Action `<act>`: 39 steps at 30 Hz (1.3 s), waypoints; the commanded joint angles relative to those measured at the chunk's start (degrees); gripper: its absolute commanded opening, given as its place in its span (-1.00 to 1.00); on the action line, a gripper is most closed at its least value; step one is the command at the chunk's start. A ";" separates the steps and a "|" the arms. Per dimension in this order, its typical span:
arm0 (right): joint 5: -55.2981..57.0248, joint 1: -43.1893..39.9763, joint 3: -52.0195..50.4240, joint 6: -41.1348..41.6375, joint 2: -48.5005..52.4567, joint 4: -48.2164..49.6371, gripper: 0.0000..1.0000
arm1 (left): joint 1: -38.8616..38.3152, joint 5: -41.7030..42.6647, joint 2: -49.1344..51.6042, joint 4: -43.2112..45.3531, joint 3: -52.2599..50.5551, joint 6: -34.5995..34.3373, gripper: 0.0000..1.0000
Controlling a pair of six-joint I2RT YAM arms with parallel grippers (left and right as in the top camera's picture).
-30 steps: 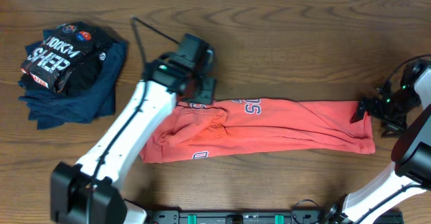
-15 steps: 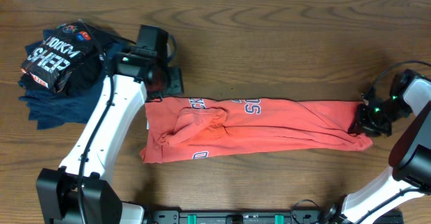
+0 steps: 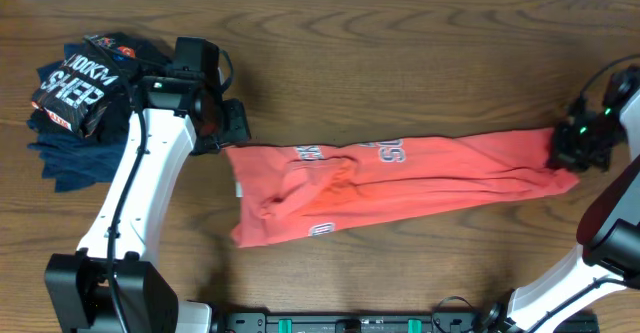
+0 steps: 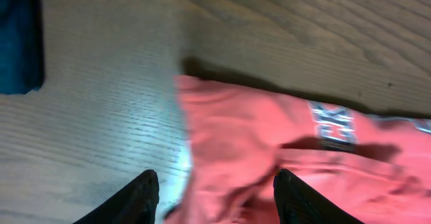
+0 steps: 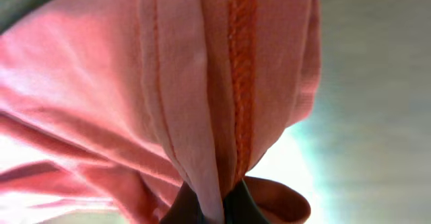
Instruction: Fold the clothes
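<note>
The clothes, a coral-red T-shirt (image 3: pixel 420 178) with navy and white lettering, lie folded into a long band across the table, slanting up toward the right. My right gripper (image 3: pixel 568 153) is shut on the band's right end. In the right wrist view the bunched hem (image 5: pixel 202 83) is pinched between the fingertips of the right gripper (image 5: pixel 212 207). My left gripper (image 3: pixel 228 133) is at the band's left end. In the left wrist view the left gripper (image 4: pixel 219 200) has its jaws apart, with the shirt's left edge (image 4: pixel 269 150) lying under and between them.
A black printed shirt (image 3: pixel 80 83) rests on folded navy garments (image 3: pixel 110 143) at the far left of the wooden table (image 3: pixel 400 63). A navy corner (image 4: pixel 17 35) shows at the left in the left wrist view.
My right gripper has shut on the shirt's right end and pulled it up and to the right, drawing the band taut and slanted. The left arm has swung left to the shirt's left end.
</note>
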 commanded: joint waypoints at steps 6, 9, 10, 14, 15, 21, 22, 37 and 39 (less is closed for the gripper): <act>6.97 6.97 7.54 3.98 -0.28 -5.79 -0.98 | 1.33 -0.31 -0.70 -0.57 -0.15 -0.72 0.14; 6.73 12.72 7.54 2.97 -0.28 -6.84 -0.97 | 1.33 -0.31 -0.70 -0.87 -0.15 -0.72 0.14; 6.73 14.69 7.54 2.97 -0.28 -7.19 -0.98 | 1.33 -0.31 -0.70 -0.87 -0.15 -0.72 0.14; 6.69 23.47 7.48 3.17 -0.26 -8.17 -0.98 | 1.33 -0.33 -0.70 -0.98 -0.15 -0.72 0.14; 6.60 25.27 7.50 3.85 -0.26 -8.13 -0.98 | 1.33 -0.33 -0.70 -1.01 -0.15 -0.72 0.14; 5.90 35.74 6.43 6.75 -0.24 -8.09 -0.98 | 1.33 -0.33 -0.70 -1.05 -0.15 -0.72 0.14; 5.95 37.09 5.99 6.97 -0.24 -8.04 -0.97 | 1.33 -0.33 -0.70 -1.05 -0.15 -0.72 0.14; 3.17 49.27 -4.37 13.97 -0.24 -2.32 -0.98 | 1.33 -0.33 -0.70 -1.42 -0.15 -0.72 0.14; 1.62 50.14 -4.44 13.94 -0.24 -1.53 -0.94 | 1.33 -0.33 -0.70 -1.42 -0.15 -0.72 0.14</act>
